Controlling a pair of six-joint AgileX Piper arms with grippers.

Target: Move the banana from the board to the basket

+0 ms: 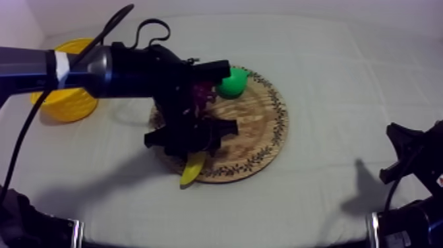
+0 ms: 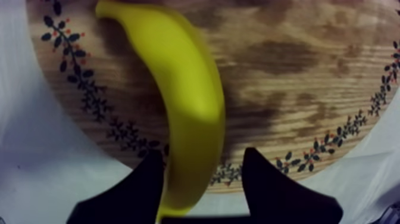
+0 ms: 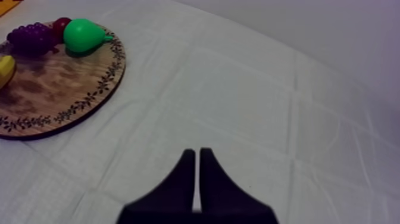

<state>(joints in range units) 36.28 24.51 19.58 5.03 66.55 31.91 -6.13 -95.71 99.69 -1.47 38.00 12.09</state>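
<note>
Table [image 1: 343,79] under a grey-white cloth. Left arm [image 1: 118,69] in from the upper left of the top view, reaching past the basket and bent down over the board.

Round wooden board [image 1: 260,128] with a patterned rim, near the middle of the table. Yellow basket [image 1: 66,102] at the table's left side, well apart from the board and partly behind the arm. Right arm [image 1: 412,165] low at the right edge, far from the board.

Left claw [image 2: 201,161] spread, down at the board's near edge with the banana's end between its fingers [image 2: 134,190]. One finger against the banana's side, the other a little apart from it, with a strip of rim showing between. Not yet pinched.

Right claw [image 3: 197,156] pressed together into a narrow wedge, holding nothing, over bare cloth beside the board.

Banana [image 1: 192,169] on the board at its near edge, tip poking past the rim over the cloth, right under the left claw.

Green pear [image 3: 83,36] at the board's far side, close to the rim. Purple grapes [image 3: 31,37] just beside the pear. Small red fruit [image 3: 59,25] tucked behind and between those two.
</note>
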